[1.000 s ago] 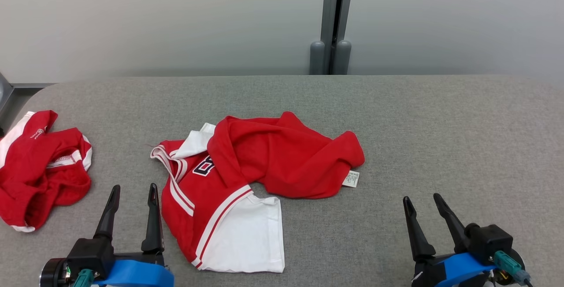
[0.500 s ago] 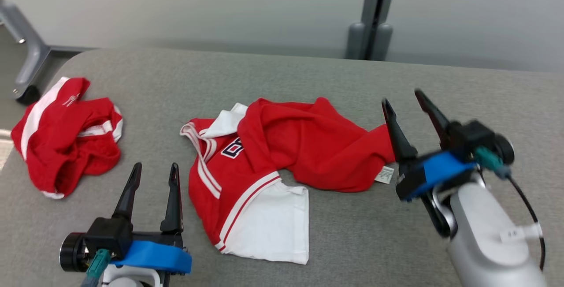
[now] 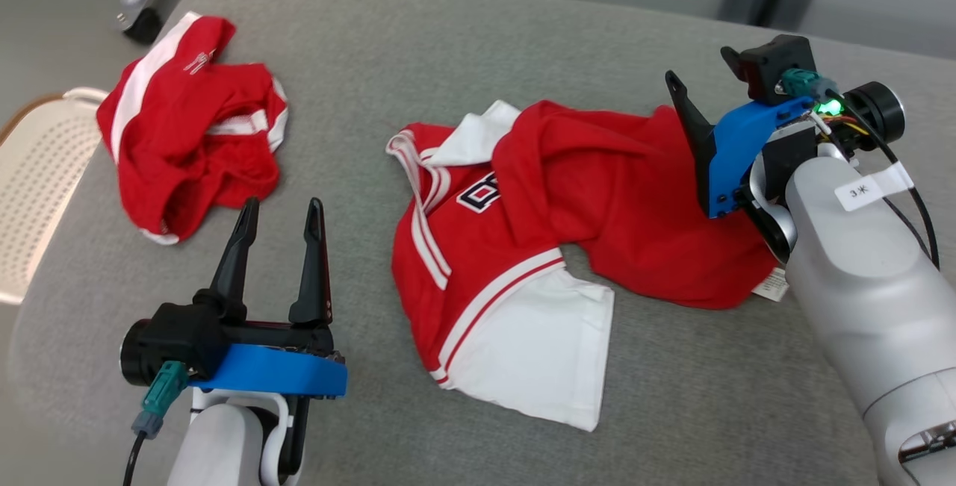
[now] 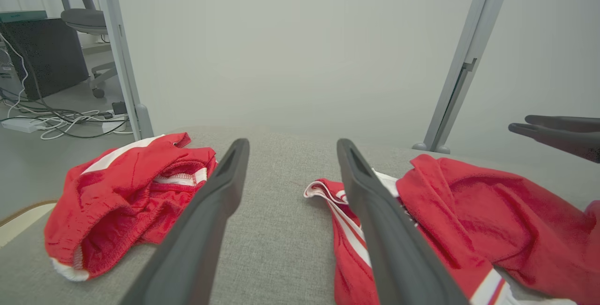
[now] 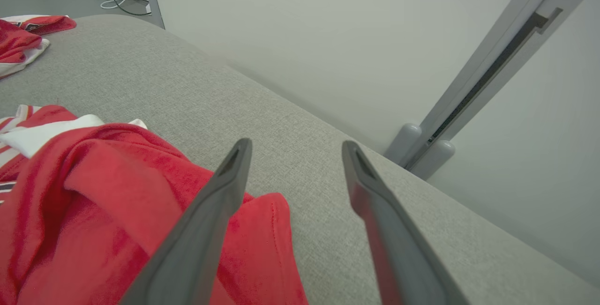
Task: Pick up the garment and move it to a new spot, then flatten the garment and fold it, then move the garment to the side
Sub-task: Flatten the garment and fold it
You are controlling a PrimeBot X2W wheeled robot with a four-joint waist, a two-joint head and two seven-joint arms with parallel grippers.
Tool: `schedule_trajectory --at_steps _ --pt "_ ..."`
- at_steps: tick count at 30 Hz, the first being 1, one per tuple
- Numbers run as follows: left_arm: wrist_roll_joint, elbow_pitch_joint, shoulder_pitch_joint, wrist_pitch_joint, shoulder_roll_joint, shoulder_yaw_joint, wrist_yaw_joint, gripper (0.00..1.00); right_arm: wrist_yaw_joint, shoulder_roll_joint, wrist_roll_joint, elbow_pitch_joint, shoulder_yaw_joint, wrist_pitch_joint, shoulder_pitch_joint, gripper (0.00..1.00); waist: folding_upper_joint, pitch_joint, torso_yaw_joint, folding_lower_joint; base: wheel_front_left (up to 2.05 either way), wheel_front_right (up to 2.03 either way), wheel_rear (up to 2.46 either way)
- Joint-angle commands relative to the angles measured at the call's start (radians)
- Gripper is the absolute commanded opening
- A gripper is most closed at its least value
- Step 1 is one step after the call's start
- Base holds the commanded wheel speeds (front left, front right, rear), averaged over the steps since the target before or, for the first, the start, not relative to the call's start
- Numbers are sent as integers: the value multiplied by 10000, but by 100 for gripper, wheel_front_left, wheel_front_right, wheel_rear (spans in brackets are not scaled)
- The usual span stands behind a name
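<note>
A red-and-white garment (image 3: pixel 538 225) lies crumpled near the middle of a grey padded table (image 3: pixel 448 38). Its red body is folded over itself toward the robot's right, a white sleeve (image 3: pixel 538 359) is spread flat on the near side, and a small white label (image 3: pixel 769 288) peeps out at the right-hand end. The right gripper (image 5: pixel 295 145) hangs over that end with its jaws wide apart and nothing between them. Seen along its own fingers, one finger crosses the last red fold and the other the bare table; whether either tip touches the fabric cannot be told. The left gripper (image 3: pixel 282 206) waits just beside the garment's striped side, fingers likewise spread and empty, pointing across the table. A second red garment (image 3: pixel 194 135) sits bunched well apart at the far left, near the table's rounded corner. The pick-up appears not yet made. The risk from here looks to lie in the bundle itself: a pinch at the doubled-over end could catch only the top layer, so the garment would unroll and trail twisted as it rises, or slip free altogether. A closing finger set too low could also dig into the soft table cover, while a lift by one end alone may drag the sleeve toward the near edge
</note>
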Motion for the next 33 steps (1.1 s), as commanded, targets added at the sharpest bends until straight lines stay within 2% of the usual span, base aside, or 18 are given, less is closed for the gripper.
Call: schedule_trajectory --at_steps 1,9,21,22,23,29,33 --pt "-111 -52 -185 -3 -16 -107 49 100 1 -78 -59 331 117 93 -269 100 -2 506 554 -3 0 0 0" --pt "-515 -32 -416 -3 -13 -553 193 100 1 -307 -29 2172 696 856 -880 100 -2 851 1232 -3 0 0 0" --pt "-620 -96 -364 -2 -14 -607 297 100 3 -383 186 3009 1500 2472 -638 100 -2 891 1271 -3 0 0 0" --pt "-605 -82 -365 -3 -13 -591 298 100 3 -364 190 3040 1593 2712 -612 40 -2 885 1236 -3 0 0 0" --pt "-589 -62 -373 -3 -11 -566 300 100 3 -346 238 3068 1663 2918 -590 0 -2 867 1191 -3 0 0 0" --pt "-482 30 -399 -3 -13 -484 247 100 -10 -485 438 3037 1786 2763 -885 0 -2 708 978 -3 0 0 0" --pt "-379 77 -304 -3 -15 -339 225 100 -7 -507 508 2791 1785 1902 -1191 0 -2 461 789 -3 0 0 0"
